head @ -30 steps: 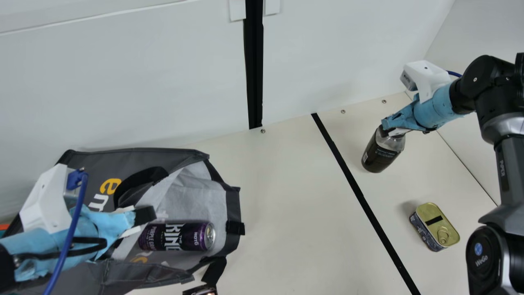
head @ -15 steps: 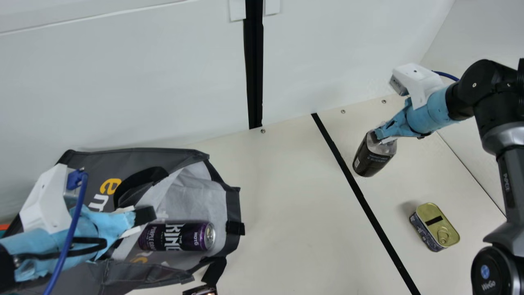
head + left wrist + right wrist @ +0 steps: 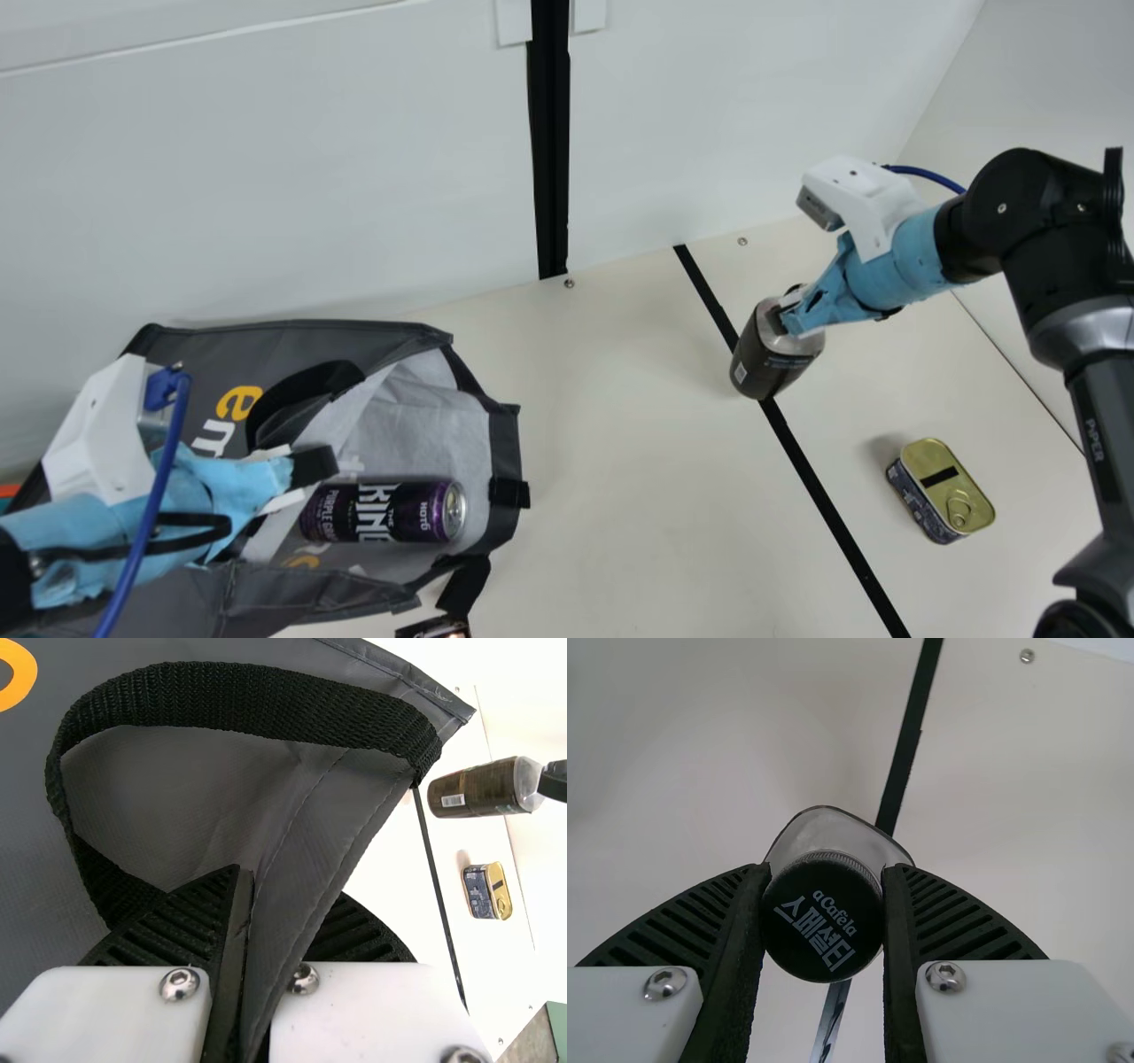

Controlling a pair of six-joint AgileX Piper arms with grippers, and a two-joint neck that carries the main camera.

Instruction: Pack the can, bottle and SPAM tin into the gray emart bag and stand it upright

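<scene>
Can, btl, tin, bag – 1 ea.

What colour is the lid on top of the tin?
Gold, on the tin; best seen in the main view.

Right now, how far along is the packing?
Looks partly done: the can lies in the gray bag. In hand: the bottle in the right pincer, the bag's edge in the left pincer. Remaining: bottle unbagged, SPAM tin on the table, bag lying down.

Main view high, facing down; left wrist view close (both share bag).
</scene>
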